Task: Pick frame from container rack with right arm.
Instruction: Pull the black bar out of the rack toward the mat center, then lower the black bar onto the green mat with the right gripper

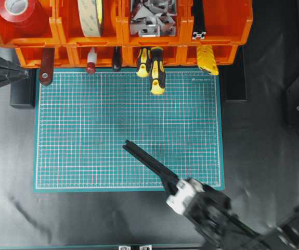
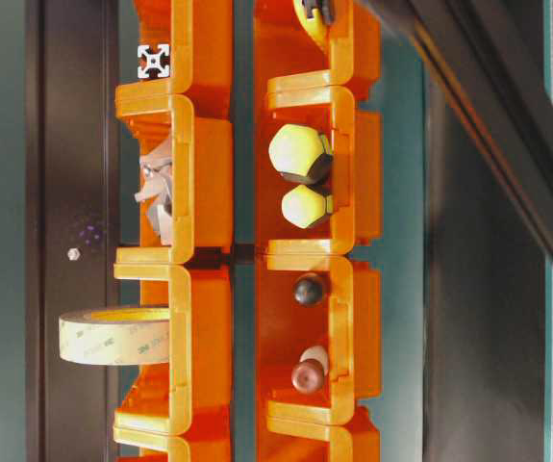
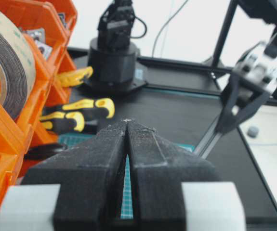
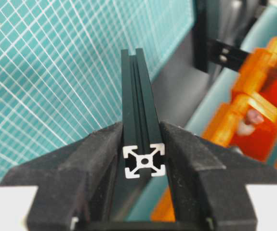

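Since the bar is already clamped, the relation that counts is how it runs out from the jaws.

Frame [image 4: 138,120]: black slotted bar held in the right gripper [image 4: 144,144], over the green mat [image 1: 87,130], well apart from the container rack [image 1: 232,26].
Long axis: straight out ahead of the jaws; in the overhead view it slants up-left from the gripper toward the mat's middle.
Right jaws: clamped on the bar's two sides at its pale cut end.
Left gripper [image 3: 127,126]: jaws together, nothing between them, parked near the rack's left end.
Another bar [image 1: 199,26]: sits in the rack's right upper bin.
Judgement: any coming move must allow for the free tip sweeping wide.
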